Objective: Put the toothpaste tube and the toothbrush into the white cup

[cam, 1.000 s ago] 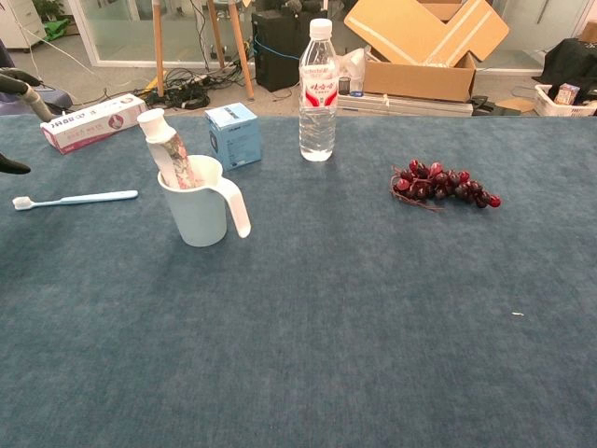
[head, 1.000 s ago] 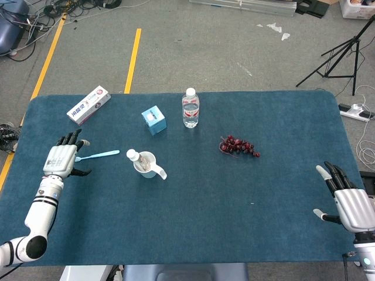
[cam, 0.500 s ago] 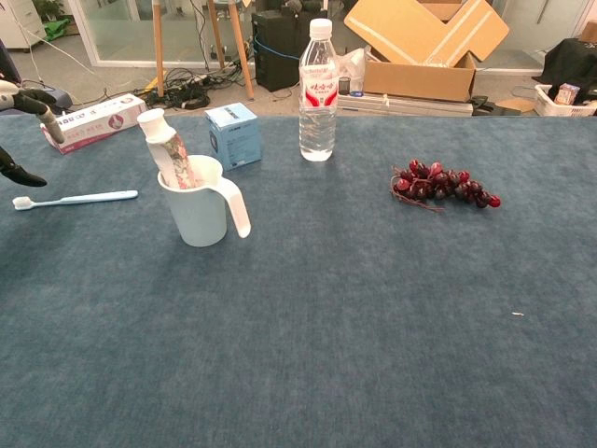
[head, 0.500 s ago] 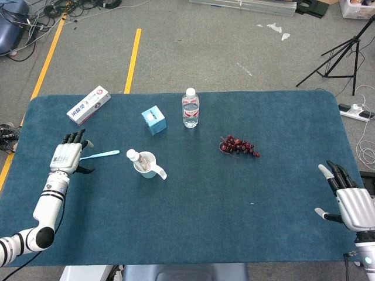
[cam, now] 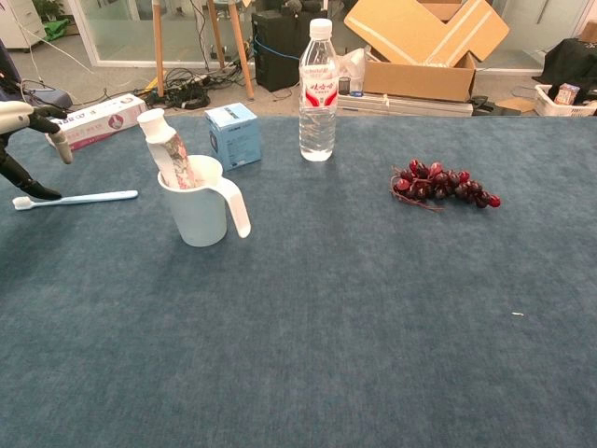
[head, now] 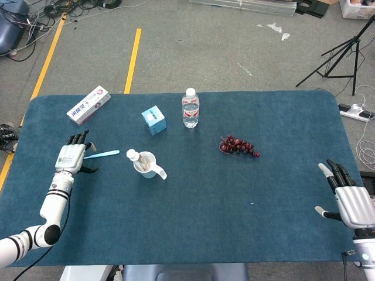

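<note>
Left hand (head: 71,157) has shifted over the toothbrush (head: 104,154) head — fingers spread, holding nothing.

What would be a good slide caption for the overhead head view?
Left robot hand open over the toothbrush, toothpaste tube already standing in the white cup.

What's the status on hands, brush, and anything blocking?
Left hand open over toothbrush head, not gripping. Right hand open, idle at table edge. Toothpaste tube in white cup; brush flat on table. Path looks clear.
</note>
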You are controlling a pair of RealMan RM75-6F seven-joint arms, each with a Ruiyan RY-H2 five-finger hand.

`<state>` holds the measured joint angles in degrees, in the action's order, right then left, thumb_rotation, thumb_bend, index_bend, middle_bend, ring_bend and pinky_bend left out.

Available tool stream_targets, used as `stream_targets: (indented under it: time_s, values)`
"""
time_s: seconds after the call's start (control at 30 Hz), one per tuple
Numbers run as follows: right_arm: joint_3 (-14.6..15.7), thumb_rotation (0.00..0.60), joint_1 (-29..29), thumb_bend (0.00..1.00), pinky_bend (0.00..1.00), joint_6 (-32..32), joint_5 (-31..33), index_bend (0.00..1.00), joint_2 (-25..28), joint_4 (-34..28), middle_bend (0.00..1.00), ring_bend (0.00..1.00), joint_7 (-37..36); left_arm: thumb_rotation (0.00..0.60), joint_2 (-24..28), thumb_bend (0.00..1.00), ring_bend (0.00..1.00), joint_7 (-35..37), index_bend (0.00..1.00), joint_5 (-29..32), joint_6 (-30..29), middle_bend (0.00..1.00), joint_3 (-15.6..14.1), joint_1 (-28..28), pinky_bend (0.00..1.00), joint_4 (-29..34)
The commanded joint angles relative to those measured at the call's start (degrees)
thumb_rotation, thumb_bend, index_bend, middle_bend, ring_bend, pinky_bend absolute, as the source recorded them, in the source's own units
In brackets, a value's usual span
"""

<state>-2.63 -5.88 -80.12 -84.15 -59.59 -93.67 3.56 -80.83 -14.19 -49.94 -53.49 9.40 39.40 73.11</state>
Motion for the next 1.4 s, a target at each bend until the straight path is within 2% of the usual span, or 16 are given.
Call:
stream_targets:
  time_s: [0.03, 0.33, 0.63, 1.4]
  values:
    - [-0.1, 0.600, 0.0, 0.00, 0.39, 0.0, 0.0, 0.04, 0.0, 0.0, 0.03, 0.04, 0.0, 0.600, -2.5, 0.12, 0.00, 1.5, 0.40, -0.7, 0.8, 0.00, 0.7, 0.2, 0.04, -3.2]
    - [0.1, 0.600, 0.1, 0.00, 0.39, -0.3, -0.4, 0.04, 0.2, -0.1, 0.03, 0.04, -0.4, 0.600, -9.2, 0.12, 0.00, 1.7, 0.45, -0.2, 2.8, 0.00, 2.6, 2.1, 0.04, -12.9]
    - [0.1, 0.600, 0.2, 0.00, 0.39, -0.4, -0.5, 0.04, 0.3, -0.1, 0.03, 0.04, -0.6, 0.600, -13.6, 0.12, 0.00, 0.2, 0.48, 2.2, 6.7, 0.00, 4.3, 3.8, 0.04, -20.8]
    - [0.4, 0.600, 0.3, 0.00, 0.39, -0.6, -1.1, 0.04, 0.4, -0.3, 0.03, 0.04, -0.7, 0.600, -16.4, 0.12, 0.00, -3.5, 0.55, 3.8, 9.5, 0.00, 6.0, 4.5, 0.04, -25.9]
